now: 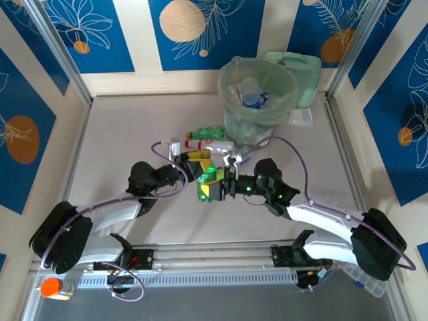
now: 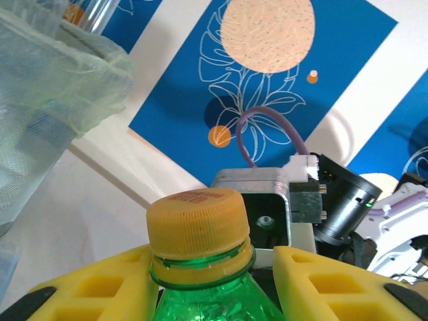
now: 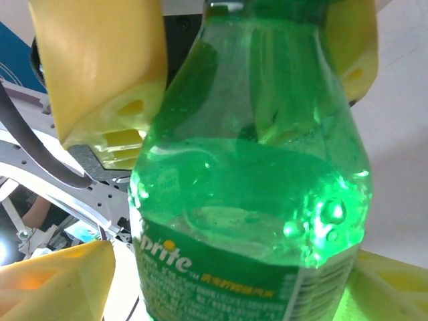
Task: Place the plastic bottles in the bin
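green plastic makes up the bottle (image 3: 247, 174) held up between the two arms over the middle of the table (image 1: 127, 127), just in front of the bin (image 1: 224, 93); its yellow cap (image 2: 197, 224) points up in the left wrist view, and a label runs round its lower body; the left gripper (image 2: 200, 271) is closed narrowly on the bottle's neck just under the cap, one yellow finger (image 2: 321, 281) on each side; the right gripper (image 3: 224, 284) sits around the wider body of the same bottle, its fingers (image 3: 53, 281) spread wide; a thin gap shows on one side, so it cannot be told whether they press on it; on the table between the arms and the bin lie another green bottle (image 1: 208, 132) and a white one with a red cap (image 1: 204, 144), side by side; the bin, lined with a clear bag, holds several clear bottles (image 1: 251, 90); a pale-green lid (image 1: 304, 73) rests just behind it, and a small clear box (image 1: 301, 118) sits to its right.
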